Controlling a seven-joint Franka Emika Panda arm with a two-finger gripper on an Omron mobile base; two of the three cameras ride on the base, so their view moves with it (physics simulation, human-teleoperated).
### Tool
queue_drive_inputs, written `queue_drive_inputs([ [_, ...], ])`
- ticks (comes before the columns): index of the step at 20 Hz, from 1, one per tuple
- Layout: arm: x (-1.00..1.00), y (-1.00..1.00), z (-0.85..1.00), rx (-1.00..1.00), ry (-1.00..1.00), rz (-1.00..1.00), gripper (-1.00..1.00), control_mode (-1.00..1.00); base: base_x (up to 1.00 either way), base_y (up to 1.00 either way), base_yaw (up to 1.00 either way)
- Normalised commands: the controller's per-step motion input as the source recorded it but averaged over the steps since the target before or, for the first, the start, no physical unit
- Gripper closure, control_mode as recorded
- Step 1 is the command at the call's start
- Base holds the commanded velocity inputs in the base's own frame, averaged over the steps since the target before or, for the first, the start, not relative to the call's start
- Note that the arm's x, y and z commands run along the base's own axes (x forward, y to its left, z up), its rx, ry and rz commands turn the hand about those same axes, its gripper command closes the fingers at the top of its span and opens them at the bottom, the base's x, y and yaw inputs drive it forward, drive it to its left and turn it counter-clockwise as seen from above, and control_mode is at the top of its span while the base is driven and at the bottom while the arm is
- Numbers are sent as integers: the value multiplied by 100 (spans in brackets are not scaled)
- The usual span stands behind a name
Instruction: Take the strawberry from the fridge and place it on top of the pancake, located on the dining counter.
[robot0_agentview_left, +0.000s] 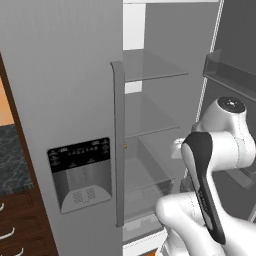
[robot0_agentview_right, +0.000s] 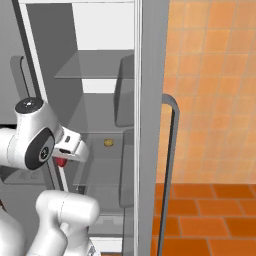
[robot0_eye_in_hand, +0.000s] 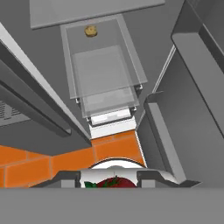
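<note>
The fingers (robot0_eye_in_hand: 111, 180) are closed on the strawberry (robot0_eye_in_hand: 111, 183), held at the open fridge (robot0_agentview_left: 60, 100) so it can be carried to the pancake on the counter. A red speck by the hand in the right base view is probably that fruit — mostly hidden. A small yellowish item (robot0_eye_in_hand: 90, 31) lies far back on a shelf (robot0_eye_in_hand: 105, 65).

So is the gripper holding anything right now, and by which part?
Yes, the gripper is shut on the strawberry, clamped across its sides, leafy top facing the hand camera.
</note>
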Motion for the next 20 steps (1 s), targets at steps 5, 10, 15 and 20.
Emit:
queue_drive_inputs([
  [5, -53, 10, 0, 0, -6, 0, 100, -100, -9, 3, 0],
  [10, -85, 29, -1, 0, -15, -16, 100, -100, 0, 0, 0],
  [15, 0, 27, -4, 0, 0, -12, 100, -100, 0, 0, 0],
  [20, 28, 62, -39, 4, 9, 14, 100, -100, 0, 0, 0],
])
